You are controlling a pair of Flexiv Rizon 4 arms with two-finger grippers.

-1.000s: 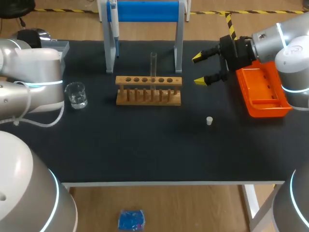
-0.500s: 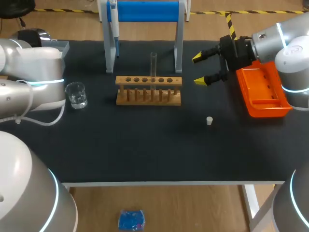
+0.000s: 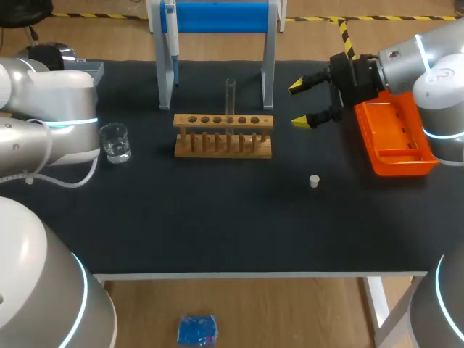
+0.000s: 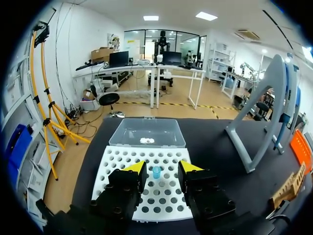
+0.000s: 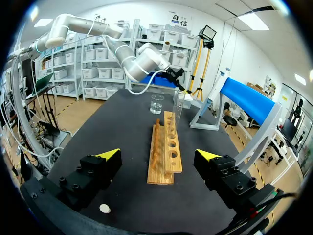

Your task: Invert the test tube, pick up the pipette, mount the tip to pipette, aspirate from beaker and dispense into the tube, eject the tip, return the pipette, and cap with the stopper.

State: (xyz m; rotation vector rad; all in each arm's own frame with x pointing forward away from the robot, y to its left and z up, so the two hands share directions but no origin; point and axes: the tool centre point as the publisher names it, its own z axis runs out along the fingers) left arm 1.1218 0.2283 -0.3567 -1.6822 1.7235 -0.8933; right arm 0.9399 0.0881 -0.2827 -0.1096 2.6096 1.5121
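Observation:
A white tip rack lies under my left gripper, which is open. A single blue tip stands in the rack between the fingers, and neither finger touches it. In the head view this gripper is hidden behind my left arm. The pipette hangs on the blue stand. A clear test tube stands upright in the wooden rack. My right gripper is open and empty to the right of that rack. The beaker and the small white stopper sit on the table.
An orange tray lies at the right edge under my right arm. The tip box sits at the far left corner with its clear lid open. Black tabletop shows in front of the wooden rack.
My left arm has shifted slightly and its fingers have drawn a little closer together. The right arm and the objects on the table have not moved.

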